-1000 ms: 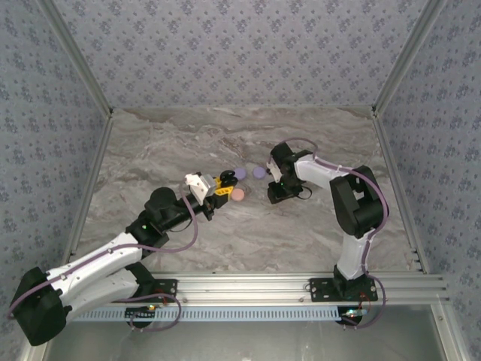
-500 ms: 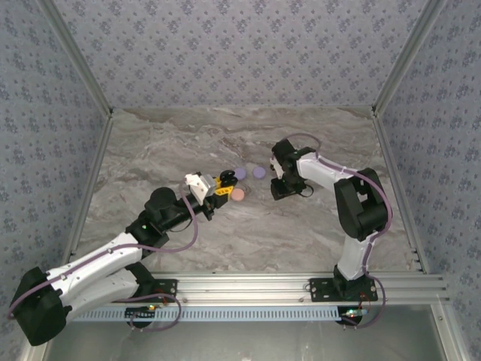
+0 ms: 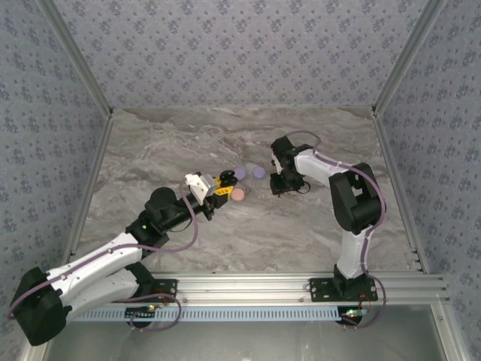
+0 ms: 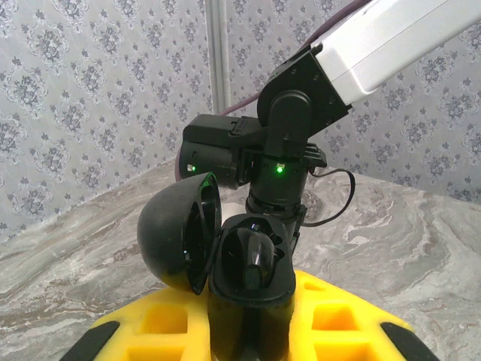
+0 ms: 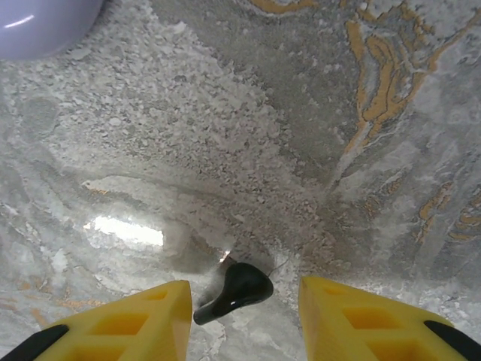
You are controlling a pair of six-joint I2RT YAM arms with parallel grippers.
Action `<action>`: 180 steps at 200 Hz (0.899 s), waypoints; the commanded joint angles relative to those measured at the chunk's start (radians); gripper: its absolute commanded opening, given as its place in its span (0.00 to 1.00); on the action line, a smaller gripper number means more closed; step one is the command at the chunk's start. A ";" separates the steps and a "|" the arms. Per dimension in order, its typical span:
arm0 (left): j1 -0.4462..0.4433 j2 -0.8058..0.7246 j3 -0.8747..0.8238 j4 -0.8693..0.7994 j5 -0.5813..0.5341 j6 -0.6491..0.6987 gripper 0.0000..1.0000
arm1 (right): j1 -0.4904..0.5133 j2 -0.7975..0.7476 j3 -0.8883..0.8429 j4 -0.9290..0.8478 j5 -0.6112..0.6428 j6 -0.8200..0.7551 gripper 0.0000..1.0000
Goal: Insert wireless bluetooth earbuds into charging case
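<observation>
I see left tool [image 4: 248, 335] pinching open black case [image 4: 252, 263]; right tool [image 5: 240, 316] spread, straddling black earbud [image 5: 234, 290] on surface [image 5: 301, 113].

Black earbud [image 5: 233, 291], black case [image 4: 240, 278], lilac disc [image 5: 37, 22], grey marbled table [image 5: 301, 150] (ochre veins), floral blue-grey walls [image 3: 240, 53]

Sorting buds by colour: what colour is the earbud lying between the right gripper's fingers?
Glossy black earbud; right wrist view shows it best.

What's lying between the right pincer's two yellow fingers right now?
A black earbud lies on the marble table between the fingers of the open right pincer, touching neither, in the right wrist view.
</observation>
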 commanded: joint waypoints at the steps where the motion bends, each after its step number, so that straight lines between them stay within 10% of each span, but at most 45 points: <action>1: -0.005 -0.005 0.012 0.008 -0.014 0.002 0.00 | -0.006 0.028 0.023 -0.005 -0.024 0.036 0.44; 180: -0.005 -0.003 0.009 0.001 -0.015 -0.001 0.00 | 0.006 -0.007 0.020 0.005 -0.049 0.034 0.26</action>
